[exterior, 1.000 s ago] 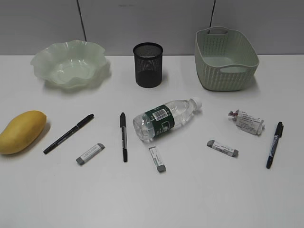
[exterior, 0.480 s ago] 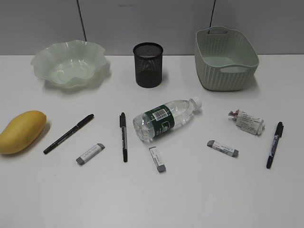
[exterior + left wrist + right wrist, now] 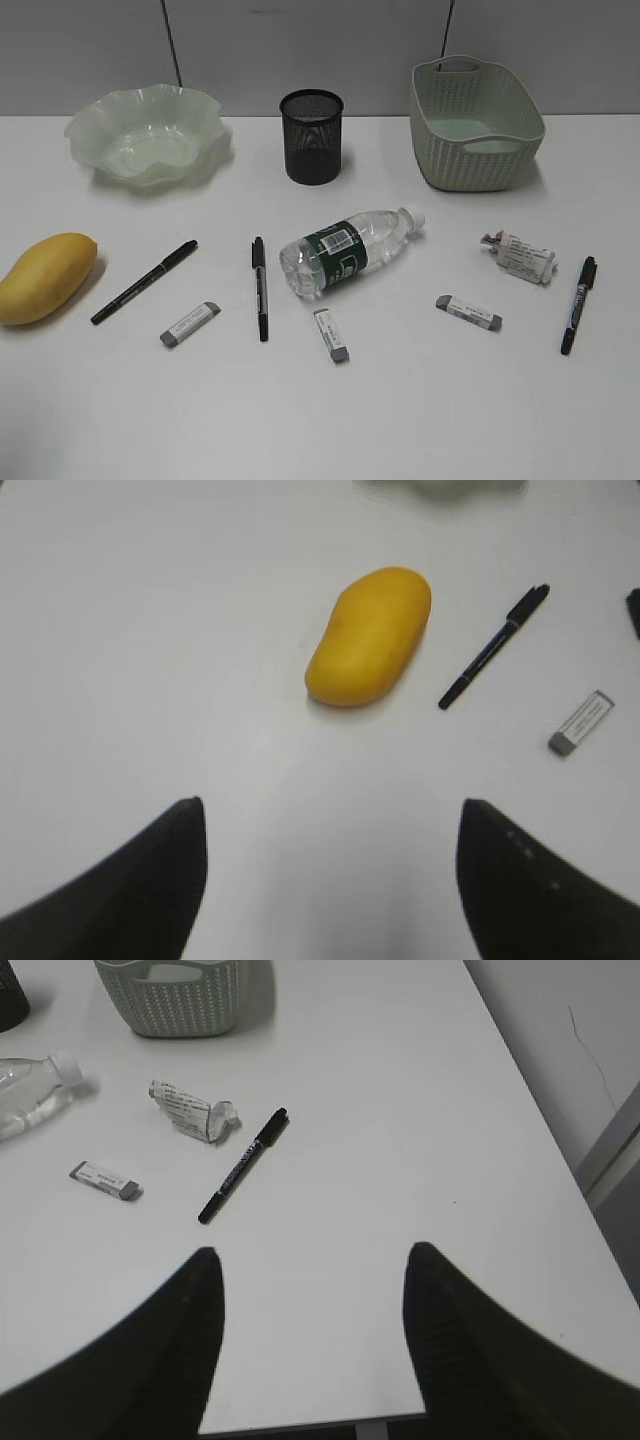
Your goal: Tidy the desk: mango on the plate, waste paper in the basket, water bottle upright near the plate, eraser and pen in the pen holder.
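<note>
Both tools stand spread apart and hold nothing: the left tool hangs short of the mango lying on the table, the right tool high above bare table. The water bottle lies on its side; plate, pen holder and basket line the back.

Gripper: right gripper, jaws apart, nothing between them, above bare desk.
Pen: black pen, lying diagonally, centre.
Waste paper: waste paper, just left of pen tip.
Eraser: eraser, left.
Bottle: water bottle, on its side, left edge.
Basket: basket, far left.
</note>
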Available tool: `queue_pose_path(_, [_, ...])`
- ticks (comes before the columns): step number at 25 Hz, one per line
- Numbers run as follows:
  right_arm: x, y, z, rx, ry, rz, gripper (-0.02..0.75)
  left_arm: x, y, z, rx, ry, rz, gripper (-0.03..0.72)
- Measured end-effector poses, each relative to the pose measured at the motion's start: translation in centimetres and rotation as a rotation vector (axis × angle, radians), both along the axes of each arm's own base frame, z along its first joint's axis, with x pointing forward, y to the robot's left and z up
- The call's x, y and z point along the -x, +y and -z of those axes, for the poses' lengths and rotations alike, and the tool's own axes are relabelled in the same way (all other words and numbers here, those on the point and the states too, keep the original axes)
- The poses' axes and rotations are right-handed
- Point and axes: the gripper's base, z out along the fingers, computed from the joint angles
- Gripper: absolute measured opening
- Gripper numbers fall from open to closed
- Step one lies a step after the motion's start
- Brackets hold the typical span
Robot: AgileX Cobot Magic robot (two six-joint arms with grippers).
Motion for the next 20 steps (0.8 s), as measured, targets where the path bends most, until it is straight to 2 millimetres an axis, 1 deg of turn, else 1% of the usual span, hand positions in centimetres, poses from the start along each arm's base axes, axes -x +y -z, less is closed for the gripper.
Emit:
queue_pose_path(4, [0.0,0.0,0.0,0.0,-0.001,0.0,0.459,-3.9,-0.2,1.6,0.017,0.104,0.003,0.589])
queue_pose_path(6, [0.0,0.0,0.0,0.0,-0.001,0.0,0.459,-6.2,-0.2,3.1,0.011,0.175,0.014,0.596])
queue_pose_path(12, [0.0,0.0,0.0,0.0,0.0,0.0,0.459,-10.4,-0.2,6.0,-0.038,0.294,0.082,0.67])
queue_pose_path(16, [0.0,0.0,0.0,0.0,0.0,0.0,0.459,-13.2,-0.3,7.3,-0.093,0.381,0.168,0.678])
queue_pose_path(20, [0.0,0.0,0.0,0.0,0.0,0.0,0.459,-16.2,-0.4,8.6,-0.109,0.46,0.241,0.68])
